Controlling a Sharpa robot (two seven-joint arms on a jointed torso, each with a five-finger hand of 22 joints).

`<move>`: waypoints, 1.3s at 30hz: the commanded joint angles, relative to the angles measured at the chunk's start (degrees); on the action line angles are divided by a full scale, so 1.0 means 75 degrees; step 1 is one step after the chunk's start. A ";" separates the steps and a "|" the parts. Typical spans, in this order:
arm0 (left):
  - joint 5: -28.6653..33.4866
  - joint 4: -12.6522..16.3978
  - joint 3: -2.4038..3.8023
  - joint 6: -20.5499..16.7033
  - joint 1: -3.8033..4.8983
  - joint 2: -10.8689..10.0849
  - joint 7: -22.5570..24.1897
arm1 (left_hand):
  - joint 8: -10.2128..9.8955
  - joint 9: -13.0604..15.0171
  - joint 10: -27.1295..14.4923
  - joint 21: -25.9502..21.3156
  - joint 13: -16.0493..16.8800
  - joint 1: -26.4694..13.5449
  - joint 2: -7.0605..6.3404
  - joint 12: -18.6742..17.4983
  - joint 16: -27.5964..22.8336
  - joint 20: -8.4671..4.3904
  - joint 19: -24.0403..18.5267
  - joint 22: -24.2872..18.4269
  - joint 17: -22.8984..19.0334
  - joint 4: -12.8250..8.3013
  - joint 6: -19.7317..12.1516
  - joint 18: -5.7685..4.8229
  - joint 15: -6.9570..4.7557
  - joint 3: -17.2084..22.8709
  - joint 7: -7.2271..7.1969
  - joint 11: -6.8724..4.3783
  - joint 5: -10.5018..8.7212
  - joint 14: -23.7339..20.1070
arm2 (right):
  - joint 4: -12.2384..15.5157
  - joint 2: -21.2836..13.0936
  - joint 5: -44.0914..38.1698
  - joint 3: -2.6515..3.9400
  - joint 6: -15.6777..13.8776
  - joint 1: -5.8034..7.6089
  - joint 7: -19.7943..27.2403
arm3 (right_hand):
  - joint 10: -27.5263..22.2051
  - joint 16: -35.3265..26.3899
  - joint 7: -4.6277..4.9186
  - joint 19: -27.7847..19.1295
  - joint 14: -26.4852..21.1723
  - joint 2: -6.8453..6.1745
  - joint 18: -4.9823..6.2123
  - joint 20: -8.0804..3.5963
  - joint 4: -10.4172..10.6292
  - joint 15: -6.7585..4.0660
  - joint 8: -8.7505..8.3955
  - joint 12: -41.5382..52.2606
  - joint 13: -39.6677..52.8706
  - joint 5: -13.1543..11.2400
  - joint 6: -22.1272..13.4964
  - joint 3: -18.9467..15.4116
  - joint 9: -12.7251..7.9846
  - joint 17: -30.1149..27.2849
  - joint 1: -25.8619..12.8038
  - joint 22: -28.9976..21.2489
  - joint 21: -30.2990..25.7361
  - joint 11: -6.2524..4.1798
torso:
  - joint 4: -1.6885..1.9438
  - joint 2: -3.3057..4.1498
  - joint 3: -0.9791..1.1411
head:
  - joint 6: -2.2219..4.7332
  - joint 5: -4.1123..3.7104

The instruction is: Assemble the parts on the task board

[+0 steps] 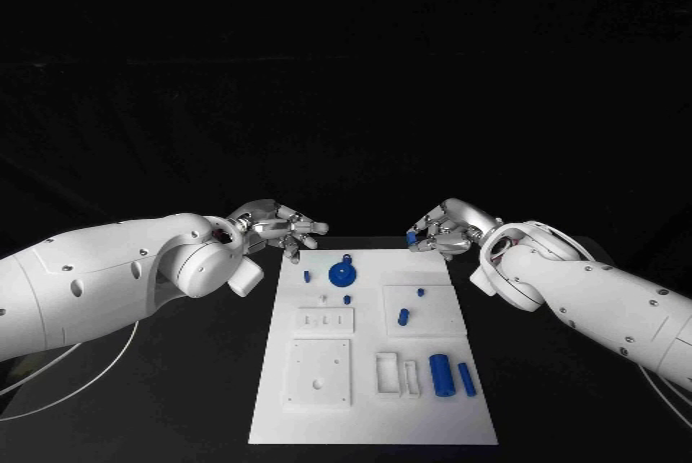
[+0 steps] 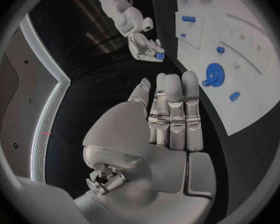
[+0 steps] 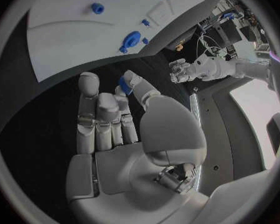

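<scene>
Flanking task board (image 1: 372, 423): L hand (image 1: 281, 228), R hand (image 1: 444, 228), maybe w/ blue part (image 3: 125, 83).

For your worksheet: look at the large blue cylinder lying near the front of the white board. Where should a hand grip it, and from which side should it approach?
Grip the large blue cylinder across its middle, coming down from above. It lies flat on the task board, long axis pointing away from the robot, so its curved sides are exposed. The slimmer blue piece lies close on its right, so fingers probably need care there. The left hand appears empty.
</scene>
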 commanded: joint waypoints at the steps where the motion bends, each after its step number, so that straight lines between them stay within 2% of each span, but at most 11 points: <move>1: -0.0182 -0.0148 -0.0003 0.0174 0.0036 0.0159 -0.0597 | 0.0048 0.0301 0.0321 0.0103 0.0166 -0.0210 -0.0076 0.0247 0.0266 -0.0073 0.0011 0.0120 0.0145 0.0137 0.0264 -0.0081 -0.0034 -0.0091 -0.0106 -0.0113 0.0359 -0.0011 | 0.0117 0.0102 -0.0258 -0.0073 0.0268 0.0057 -0.0378 | 0.0032 0.0014 0.0001 0.0328 0.0028 -0.0048 -0.0032 -0.0023 0.0045 -0.0024 0.0018 0.0020 0.0009 0.0028 0.0033 0.0021 0.0034 0.0019 0.0001 -0.0016 0.0022 -0.0004 | -0.0037 -0.0080 -0.0027 | -0.0013 0.0042; 4: -0.0356 -0.0333 -0.0007 -0.0031 0.0042 0.0345 -0.0714 | 0.0176 0.0953 0.0315 0.0244 0.0467 -0.0467 -0.0251 0.0685 0.0705 -0.0149 -0.0017 0.0291 0.0391 0.0190 0.0550 -0.0115 -0.0110 -0.0197 -0.0268 -0.0207 0.0999 -0.0067 | 0.0223 0.0230 -0.0275 -0.0180 0.0242 0.0112 -0.0449 | 0.0033 0.0020 0.0005 0.0330 0.0033 -0.0054 -0.0030 -0.0024 0.0057 -0.0024 0.0017 0.0022 0.0013 0.0051 0.0018 0.0026 0.0031 0.0025 0.0000 -0.0017 0.0031 -0.0004 | -0.0049 -0.0109 -0.0029 | -0.0026 0.0062; 5: -0.0409 -0.0394 -0.0008 -0.0112 0.0043 0.0407 -0.0772 | 0.0198 0.1428 0.0263 0.0300 0.0613 -0.0524 -0.0306 0.0831 0.0877 -0.0180 -0.0058 0.0384 0.0485 0.0183 0.0517 -0.0138 -0.0133 -0.0193 -0.0312 -0.0201 0.1060 -0.0163 | 0.0263 0.0266 -0.0284 -0.0212 0.0248 0.0124 -0.0480 | 0.0032 0.0014 0.0009 0.0331 0.0031 -0.0062 -0.0025 -0.0025 0.0066 -0.0023 0.0022 0.0022 0.0014 0.0071 0.0001 0.0038 0.0030 0.0024 0.0002 -0.0018 0.0035 -0.0001 | -0.0047 -0.0114 -0.0029 | -0.0029 0.0062; 6: -0.0449 -0.0452 -0.0010 -0.0185 0.0044 0.0465 -0.0841 | 0.0257 0.1916 0.0268 0.0355 0.0741 -0.0638 -0.0365 0.0951 0.1039 -0.0203 -0.0067 0.0469 0.0549 0.0236 0.0529 -0.0142 -0.0154 -0.0212 -0.0351 -0.0272 0.1122 -0.0165 | 0.0297 0.0304 -0.0293 -0.0241 0.0265 0.0136 -0.0513 | 0.0025 0.0011 0.0001 0.0328 0.0031 -0.0066 -0.0023 -0.0023 0.0079 -0.0025 0.0021 0.0017 0.0012 0.0068 0.0027 0.0035 0.0045 0.0023 -0.0001 -0.0022 0.0027 -0.0007 | -0.0039 -0.0118 -0.0030 | -0.0036 0.0064; 7: -0.0482 -0.0502 -0.0012 -0.0255 0.0045 0.0518 -0.0915 | 0.0279 0.2612 0.0237 0.0386 0.0885 -0.0689 -0.0399 0.1048 0.1143 -0.0218 -0.0106 0.0569 0.0564 0.0263 0.0453 -0.0143 -0.0142 -0.0175 -0.0360 -0.0267 0.1112 -0.0238 | 0.0323 0.0346 -0.0301 -0.0269 0.0283 0.0149 -0.0546 | 0.0023 0.0011 -0.0001 0.0326 0.0030 -0.0068 -0.0022 -0.0023 0.0086 -0.0025 0.0023 0.0014 0.0010 0.0065 0.0032 0.0030 0.0048 0.0023 -0.0008 -0.0027 0.0012 -0.0005 | -0.0033 -0.0123 -0.0028 | -0.0039 0.0062; 8: -0.0512 -0.0543 -0.0015 -0.0310 0.0045 0.0565 -0.0995 | 0.0202 0.3746 0.0166 0.0408 0.1088 -0.0756 -0.0430 0.1120 0.1279 -0.0211 -0.0158 0.0726 0.0531 0.0309 0.0268 -0.0128 -0.0149 -0.0083 -0.0375 -0.0280 0.1119 -0.0285 | 0.0343 0.0389 -0.0311 -0.0302 0.0297 0.0164 -0.0577 | 0.0013 0.0003 -0.0001 0.0326 0.0027 -0.0071 -0.0022 -0.0023 0.0100 -0.0023 0.0020 0.0003 0.0002 0.0055 0.0027 0.0021 0.0051 0.0018 -0.0020 -0.0025 0.0022 -0.0003 | -0.0032 -0.0130 -0.0026 | -0.0048 0.0061; 11: -0.0620 -0.0617 -0.0021 -0.0392 0.0046 0.0680 -0.1246 | -0.0029 0.4278 0.0148 0.0367 0.1218 -0.0902 -0.0564 0.1174 0.1370 -0.0205 -0.0147 0.0843 0.0450 0.0497 0.0378 -0.0129 -0.0167 -0.0050 -0.0397 -0.0279 0.1102 -0.0289 | 0.0383 0.0512 -0.0331 -0.0408 0.0329 0.0215 -0.0649 | 0.0008 -0.0004 0.0001 0.0325 0.0023 -0.0076 -0.0019 -0.0022 0.0122 -0.0022 0.0016 0.0002 0.0003 0.0054 0.0002 0.0011 0.0058 0.0016 -0.0017 -0.0032 0.0010 -0.0002 | -0.0041 -0.0119 -0.0026 | -0.0053 0.0047; 13: -0.0691 -0.0634 -0.0026 -0.0444 0.0046 0.0744 -0.1378 | -0.0029 0.4539 0.0113 0.0341 0.1299 -0.0927 -0.0663 0.1220 0.1448 -0.0204 -0.0140 0.0935 0.0408 0.0583 0.0345 -0.0128 -0.0163 0.0001 -0.0400 -0.0282 0.1090 -0.0310 | 0.0399 0.0591 -0.0343 -0.0456 0.0350 0.0241 -0.0695 | 0.0006 0.0002 0.0006 0.0324 0.0026 -0.0079 -0.0016 -0.0022 0.0133 -0.0022 0.0017 0.0004 0.0007 0.0063 -0.0018 0.0011 0.0061 0.0022 -0.0011 -0.0036 0.0005 0.0001 | -0.0037 -0.0112 -0.0031 | -0.0052 0.0032; 23: -0.0965 -0.0532 -0.0109 -0.0353 0.0046 0.0963 -0.1805 | -0.0044 0.4710 -0.0039 0.0172 0.1392 -0.0949 -0.0915 0.1254 0.1542 -0.0160 -0.0186 0.1197 0.0226 0.0792 0.0210 -0.0122 -0.0121 0.0160 -0.0343 -0.0235 0.0959 -0.0435 | 0.0397 0.0884 -0.0479 -0.0563 0.0470 0.0315 -0.0921 | 0.0001 -0.0002 0.0005 0.0324 0.0024 -0.0078 -0.0013 -0.0019 0.0156 -0.0020 0.0021 0.0002 0.0007 0.0053 -0.0019 0.0008 0.0069 0.0021 -0.0015 -0.0041 -0.0005 0.0001 | -0.0046 -0.0104 -0.0024 | -0.0033 -0.0003; 32: -0.1138 -0.0484 -0.0128 -0.0209 0.0045 0.1096 -0.2128 | -0.0038 0.4533 -0.0123 0.0003 0.1418 -0.1010 -0.1126 0.1298 0.1622 -0.0123 -0.0186 0.1423 0.0110 0.1058 0.0164 -0.0113 -0.0084 0.0271 -0.0295 -0.0199 0.0822 -0.0524 | 0.0403 0.0986 -0.0542 -0.0602 0.0532 0.0350 -0.1036 | 0.0000 0.0005 0.0000 0.0326 0.0026 -0.0086 -0.0010 -0.0017 0.0196 -0.0020 0.0019 0.0006 0.0011 0.0064 -0.0015 0.0006 0.0087 0.0032 -0.0017 -0.0045 0.0001 -0.0001 | -0.0045 -0.0087 -0.0023 | -0.0023 -0.0006; 39: -0.1083 -0.0478 -0.0131 -0.0210 0.0044 0.1154 -0.2265 | -0.0042 0.4420 -0.0219 -0.0082 0.1448 -0.1023 -0.1191 0.1356 0.1715 -0.0092 -0.0216 0.1547 0.0091 0.1182 0.0088 -0.0110 -0.0054 0.0314 -0.0254 -0.0166 0.0755 -0.0630 | 0.0398 0.1053 -0.0561 -0.0645 0.0645 0.0366 -0.1103 | -0.0013 0.0000 -0.0001 0.0324 0.0024 -0.0092 -0.0010 -0.0018 0.0207 -0.0019 0.0019 -0.0008 -0.0001 0.0060 -0.0019 0.0000 0.0089 0.0029 -0.0026 -0.0048 -0.0006 0.0000 | -0.0051 -0.0087 -0.0025 | -0.0034 -0.0027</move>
